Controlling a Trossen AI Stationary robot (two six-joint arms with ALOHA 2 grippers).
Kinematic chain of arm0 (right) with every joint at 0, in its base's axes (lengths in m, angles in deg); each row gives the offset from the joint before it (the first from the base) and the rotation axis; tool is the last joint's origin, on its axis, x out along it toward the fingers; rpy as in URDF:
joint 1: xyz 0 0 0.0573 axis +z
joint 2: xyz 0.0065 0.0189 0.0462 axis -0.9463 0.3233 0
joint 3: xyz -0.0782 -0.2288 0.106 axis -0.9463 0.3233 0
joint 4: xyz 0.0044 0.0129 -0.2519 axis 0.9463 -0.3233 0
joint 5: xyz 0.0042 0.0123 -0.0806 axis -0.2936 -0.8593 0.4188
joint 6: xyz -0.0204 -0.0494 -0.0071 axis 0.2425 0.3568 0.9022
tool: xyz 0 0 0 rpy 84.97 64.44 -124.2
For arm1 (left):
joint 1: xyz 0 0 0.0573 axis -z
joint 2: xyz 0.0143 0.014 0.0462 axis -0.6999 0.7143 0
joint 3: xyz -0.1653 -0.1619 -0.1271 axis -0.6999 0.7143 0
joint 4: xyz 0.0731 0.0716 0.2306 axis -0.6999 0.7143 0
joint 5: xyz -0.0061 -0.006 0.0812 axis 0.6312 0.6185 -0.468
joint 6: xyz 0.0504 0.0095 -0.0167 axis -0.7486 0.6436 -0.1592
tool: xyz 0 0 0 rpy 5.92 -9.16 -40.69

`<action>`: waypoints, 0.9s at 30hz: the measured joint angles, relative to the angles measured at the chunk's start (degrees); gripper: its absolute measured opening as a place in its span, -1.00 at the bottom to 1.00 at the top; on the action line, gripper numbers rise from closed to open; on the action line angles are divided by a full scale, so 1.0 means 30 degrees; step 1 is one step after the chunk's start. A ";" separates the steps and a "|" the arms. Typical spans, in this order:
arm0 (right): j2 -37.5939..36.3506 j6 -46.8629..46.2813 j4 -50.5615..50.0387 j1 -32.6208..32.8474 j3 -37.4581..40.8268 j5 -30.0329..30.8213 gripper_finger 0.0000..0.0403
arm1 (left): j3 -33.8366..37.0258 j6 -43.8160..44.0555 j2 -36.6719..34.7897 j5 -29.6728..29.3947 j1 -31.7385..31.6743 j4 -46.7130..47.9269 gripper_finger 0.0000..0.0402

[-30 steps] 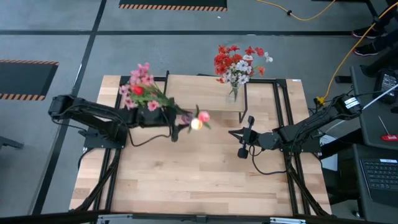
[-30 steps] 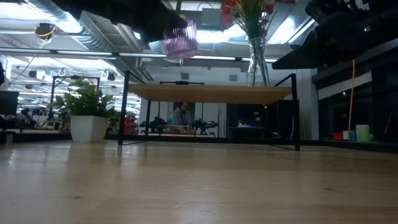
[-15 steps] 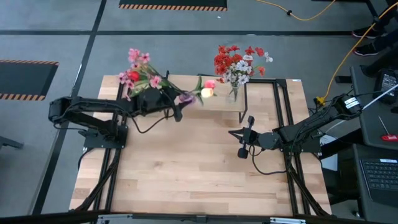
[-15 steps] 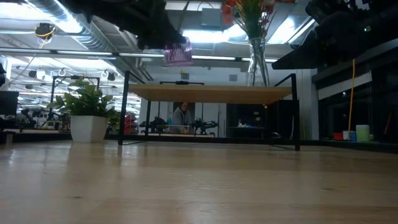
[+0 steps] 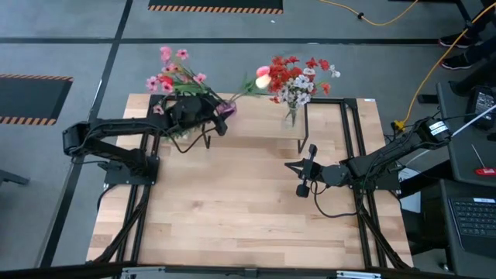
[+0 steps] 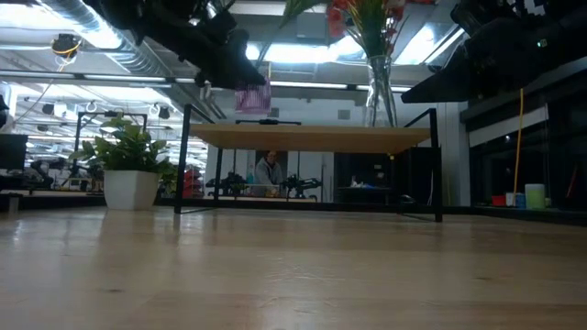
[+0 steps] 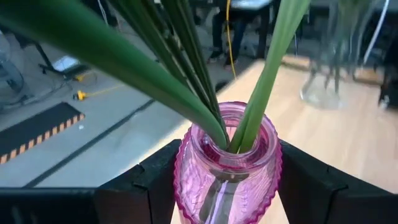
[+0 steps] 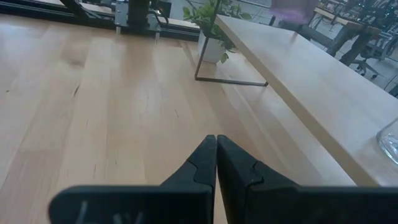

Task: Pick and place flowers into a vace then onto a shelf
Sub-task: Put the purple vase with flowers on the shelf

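Between the left gripper's (image 7: 227, 186) matt black fingers, the pink vase (image 7: 227, 165) looks like glossy ribbed glass. The flowers' (image 7: 186, 62) stems look smooth, plastic. Under it, the shelf (image 8: 311, 81) is pale matt wood on thin black metal legs.

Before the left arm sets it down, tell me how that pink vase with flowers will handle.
The pink ribbed glass vase, clamped by the left gripper, is probably rigid but breakable. Its long stems lean far out toward the blooms, so it is likely top-heavy and apt to tip on the shelf. Glass may slip between the fingers.
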 joint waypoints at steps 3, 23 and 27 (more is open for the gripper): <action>0.0005 0.0000 -0.0063 0.0007 0.0000 -0.0003 -0.92 | -0.0029 0.0010 0.0098 0.0299 -0.0529 -0.0467 0.06; 0.0000 -0.0007 -0.0470 0.0000 0.0000 0.0000 -0.92 | -0.0029 0.0080 0.3074 0.0257 -0.1066 -0.2243 0.06; 0.0000 -0.0160 -0.0818 0.0007 0.0000 0.0000 -0.92 | -0.0029 0.0074 0.3064 0.0264 -0.1066 -0.2221 0.06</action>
